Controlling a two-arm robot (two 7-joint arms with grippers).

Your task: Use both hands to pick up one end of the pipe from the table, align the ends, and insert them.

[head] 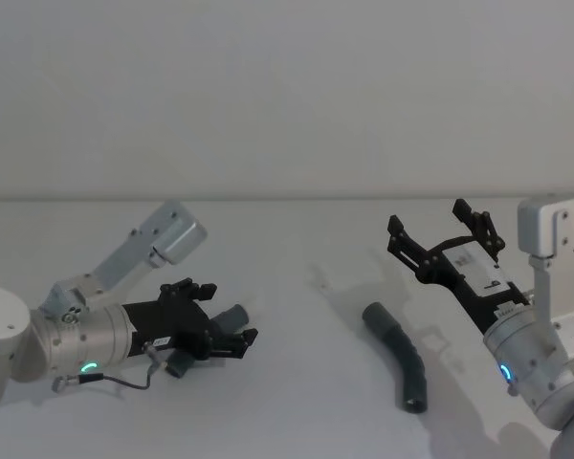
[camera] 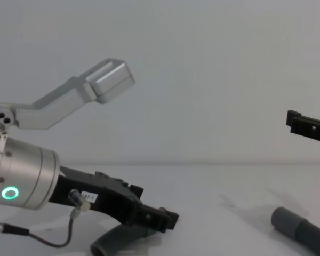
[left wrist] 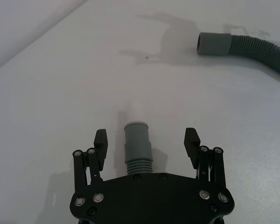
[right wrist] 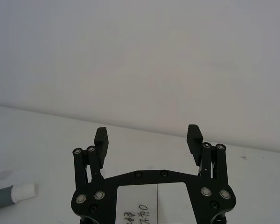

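Left tool (left wrist: 146, 137) released, jaws straddling one cuff (left wrist: 137, 144) of the pipe (head: 407, 361) on the tabletop (left wrist: 60, 102), no contact. Right tool (right wrist: 148, 134) released, empty, raised near the other cuff (left wrist: 214, 44). Best to centre, then clench mid-cuff, leaving the tip free.

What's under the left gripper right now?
A grey cuff of the pipe sits between the left gripper's open fingers, which don't touch it. The corrugated part behind the cuff runs under the gripper's black body and is hidden there.
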